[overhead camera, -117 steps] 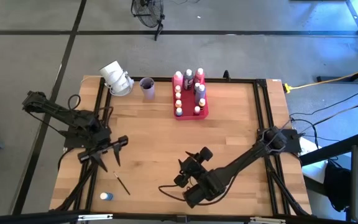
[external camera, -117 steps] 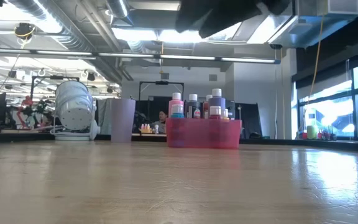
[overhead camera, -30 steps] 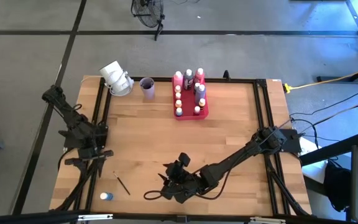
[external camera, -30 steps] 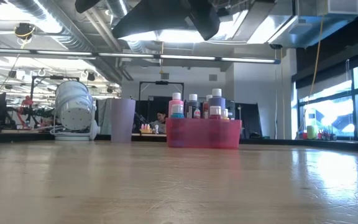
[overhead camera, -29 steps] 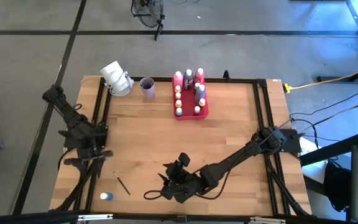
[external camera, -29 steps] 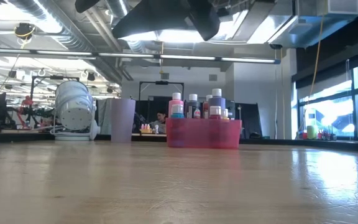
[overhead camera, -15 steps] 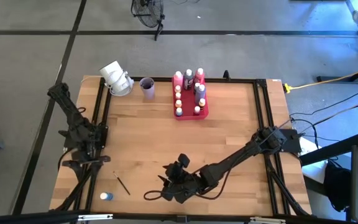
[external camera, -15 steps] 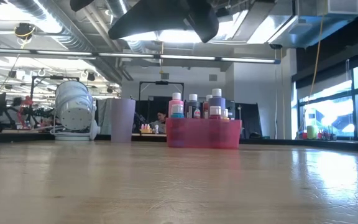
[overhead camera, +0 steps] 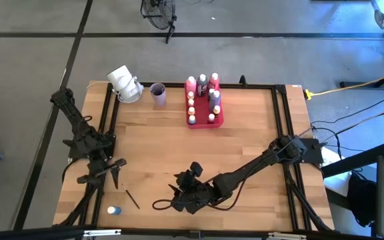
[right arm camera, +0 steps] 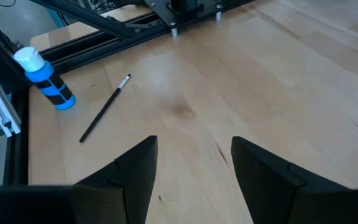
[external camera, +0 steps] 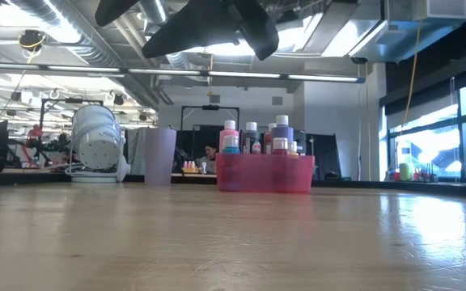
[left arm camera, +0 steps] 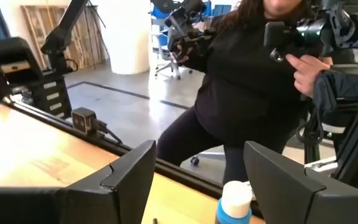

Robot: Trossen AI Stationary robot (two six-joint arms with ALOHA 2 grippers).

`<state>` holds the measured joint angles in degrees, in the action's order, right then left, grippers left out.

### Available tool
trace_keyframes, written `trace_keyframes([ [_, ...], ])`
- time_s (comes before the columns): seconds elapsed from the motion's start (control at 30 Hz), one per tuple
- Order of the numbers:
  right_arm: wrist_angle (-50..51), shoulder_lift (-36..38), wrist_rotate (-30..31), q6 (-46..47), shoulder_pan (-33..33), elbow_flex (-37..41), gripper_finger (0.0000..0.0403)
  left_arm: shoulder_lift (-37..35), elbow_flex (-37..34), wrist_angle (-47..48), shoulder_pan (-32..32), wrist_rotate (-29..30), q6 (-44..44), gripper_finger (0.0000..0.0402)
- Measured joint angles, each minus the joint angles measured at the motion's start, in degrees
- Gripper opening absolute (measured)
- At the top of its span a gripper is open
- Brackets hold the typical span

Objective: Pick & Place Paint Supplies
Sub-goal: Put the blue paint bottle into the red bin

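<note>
Both grippers are open and empty. The left gripper [overhead camera: 114, 175] hangs near the blue paint bottle [overhead camera: 114, 211] and paintbrush [overhead camera: 131, 198]; the right gripper [right arm camera: 191, 165] faces them.

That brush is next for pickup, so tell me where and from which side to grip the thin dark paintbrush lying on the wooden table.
Grip the thin dark pale-tipped paintbrush at mid-handle, coming straight down from above with the fingers across its length. It lies flat on the bare wooden table, so no side offers clearance underneath. The small blue paint bottle stands apart from it. The open right gripper probably has the clearer approach.
</note>
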<state>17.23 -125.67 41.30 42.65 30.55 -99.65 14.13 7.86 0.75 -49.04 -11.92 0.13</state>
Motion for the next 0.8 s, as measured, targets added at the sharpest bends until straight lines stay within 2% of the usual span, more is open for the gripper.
trace_keyframes([
  [0.27, 0.00, 0.00, -0.01, 0.00, 0.00, 0.00, 0.0209, 2.57, 0.00, -0.48, 0.00, 1.40, -1.08, 0.0240],
  [0.43, 0.02, 0.00, -0.02, -0.01, 0.00, 0.02, 0.0209, 4.77, 0.00, -1.08, 0.02, 6.79, -1.92, 0.0240],
  [0.5, 0.04, 0.00, -0.02, -0.02, 0.00, 0.02, 0.0209, 5.69, 0.00, -1.16, 0.01, 6.79, -1.94, 0.0240],
  [0.63, 0.04, 0.00, -0.02, -0.02, -0.09, 0.02, 0.0209, 7.85, 0.00, -1.22, 0.00, 3.20, -1.46, 0.0242],
  [0.8, 0.07, 0.00, -0.02, -0.02, -0.09, 0.02, 0.0209, 10.84, 0.00, -3.48, 0.00, 4.79, -0.79, 0.0240],
])
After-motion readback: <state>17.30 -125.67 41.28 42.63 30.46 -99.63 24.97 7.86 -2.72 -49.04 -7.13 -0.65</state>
